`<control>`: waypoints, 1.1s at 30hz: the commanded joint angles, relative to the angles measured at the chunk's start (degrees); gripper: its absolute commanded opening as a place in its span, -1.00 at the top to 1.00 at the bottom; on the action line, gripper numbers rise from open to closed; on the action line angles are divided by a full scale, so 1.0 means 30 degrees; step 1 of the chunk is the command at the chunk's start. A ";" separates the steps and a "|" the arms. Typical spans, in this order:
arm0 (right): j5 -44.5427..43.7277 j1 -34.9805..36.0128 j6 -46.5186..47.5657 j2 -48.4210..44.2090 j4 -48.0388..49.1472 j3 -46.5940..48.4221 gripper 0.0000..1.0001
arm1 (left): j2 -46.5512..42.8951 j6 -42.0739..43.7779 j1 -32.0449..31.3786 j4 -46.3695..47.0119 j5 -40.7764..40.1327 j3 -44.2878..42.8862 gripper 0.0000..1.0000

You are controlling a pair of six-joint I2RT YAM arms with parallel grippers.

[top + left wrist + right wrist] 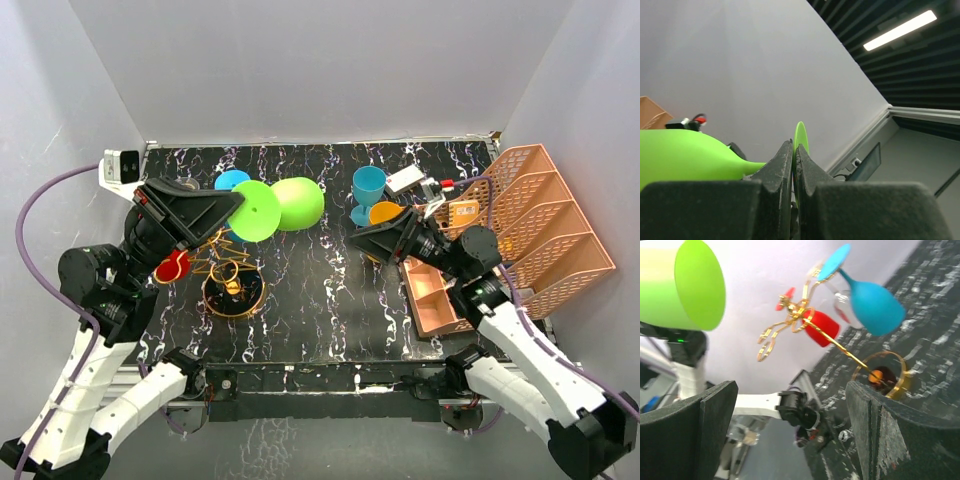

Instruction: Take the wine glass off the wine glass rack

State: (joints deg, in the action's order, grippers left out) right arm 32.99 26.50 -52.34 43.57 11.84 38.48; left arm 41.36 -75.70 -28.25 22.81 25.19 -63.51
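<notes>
The black marbled table (320, 300) fills the floor of the white-walled cell, with a peach mesh organiser (545, 230) lying along its right side. On the left half stands the wine glass rack (233, 280), gold looped arms rising from a post on a round dark base. The green wine glass (290, 203) is off it: it hangs sideways in the air just right of the rack's top, foot toward the left arm and bowl pointing right, and the right wrist view shows it apart from the gold arms. A blue wine glass (232, 180) and a red wine glass (172, 267) hang from the rack's arms, the blue one bowl-down. The left gripper (238, 210) is clamped on the thin edge of the green glass's foot — the left wrist view shows the disc pinched between both fingers. The right gripper (353, 238) hovers over mid-table, pointing toward the rack, its jaws spread wide — nothing sits between them.
</notes>
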 commanded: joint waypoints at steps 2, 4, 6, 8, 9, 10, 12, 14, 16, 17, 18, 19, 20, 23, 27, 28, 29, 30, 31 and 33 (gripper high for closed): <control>0.2751 -0.0014 -0.6064 0.2550 1.3475 -0.0274 -0.97 | -0.0604 -0.2902 -0.0008 0.5509 0.0980 0.1066 1.00; 0.2983 0.0081 -0.7683 0.3848 1.6116 0.0330 -0.97 | -0.0604 -0.3307 -0.0009 0.6135 0.0914 0.1465 1.00; 0.3091 0.0286 -0.8799 0.5071 1.8291 0.1003 -0.99 | -0.0659 -0.3545 -0.0013 0.6404 0.0713 0.1809 1.00; 0.3094 0.0683 -0.9695 0.6175 1.9843 0.1817 -0.99 | -0.0623 -0.3791 -0.0015 0.6686 0.0631 0.2064 1.00; 0.3083 0.0910 -1.0007 0.6704 2.0521 0.2239 -0.99 | -0.0585 -0.3941 -0.0013 0.6818 0.0613 0.2169 1.00; 0.3041 0.1184 -1.0259 0.7209 2.1046 0.2676 -0.98 | -0.0540 -0.4059 -0.0013 0.6995 0.0625 0.2263 1.00; 0.2952 0.1785 -1.0530 0.8009 2.1872 0.3579 -0.96 | -0.0424 -0.4315 -0.0016 0.7227 0.0648 0.2491 1.00; 0.2897 0.2375 -1.0711 0.8657 2.2530 0.4380 -0.90 | -0.0307 -0.4597 -0.0005 0.7654 0.0628 0.2746 1.00; 0.2744 0.2920 -1.0910 0.9157 2.3107 0.5000 -0.80 | -0.0208 -0.4851 -0.0017 0.7988 0.0576 0.2945 1.00; 0.2655 0.3252 -1.1104 0.9409 2.3434 0.5255 -0.74 | -0.0156 -0.4942 -0.0017 0.8097 0.0569 0.3015 1.00; 0.2596 0.3458 -1.1377 0.9587 2.3849 0.5467 -0.66 | -0.0116 -0.4982 -0.0013 0.8188 0.0554 0.3061 1.00; 0.2545 0.3645 -1.1708 0.9803 2.4384 0.5588 -0.56 | -0.0067 -0.5039 0.0009 0.8276 0.0541 0.3129 1.00; 0.2498 0.3782 -1.2148 0.9944 2.5081 0.5666 -0.45 | -0.0036 -0.5079 -0.0014 0.8350 0.0535 0.3148 1.00; 0.2239 0.4100 -1.3381 1.0171 2.7039 0.5541 -0.18 | -0.0019 -0.5204 -0.0017 0.8659 0.0539 0.3364 1.00; 0.1723 0.4388 -1.3511 0.9564 2.7537 0.4830 0.17 | -0.0124 -0.5192 -0.0017 0.8762 0.0537 0.3630 1.00; 0.1553 0.4450 -1.3325 0.9295 2.7438 0.4486 0.28 | -0.0134 -0.5219 0.0009 0.8791 0.0539 0.3783 1.00; 0.1389 0.4476 -1.3215 0.9024 2.7352 0.4253 0.39 | -0.0161 -0.5248 -0.0010 0.8802 0.0524 0.3878 1.00; 0.1281 0.4508 -1.3168 0.8739 2.7242 0.4111 0.43 | -0.0190 -0.5262 0.0002 0.8778 0.0489 0.3963 1.00; 0.1234 0.4516 -1.3122 0.8566 2.7100 0.4001 0.45 | -0.0208 -0.5264 -0.0011 0.8749 0.0463 0.4036 1.00; 0.1192 0.4567 -1.3084 0.8281 2.7094 0.3940 0.53 | -0.0197 -0.5315 -0.0011 0.8782 0.0407 0.4117 1.00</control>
State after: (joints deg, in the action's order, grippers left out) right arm 38.72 39.64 -91.64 72.23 82.46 50.09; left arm 41.19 -91.72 -28.32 46.74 26.83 -51.90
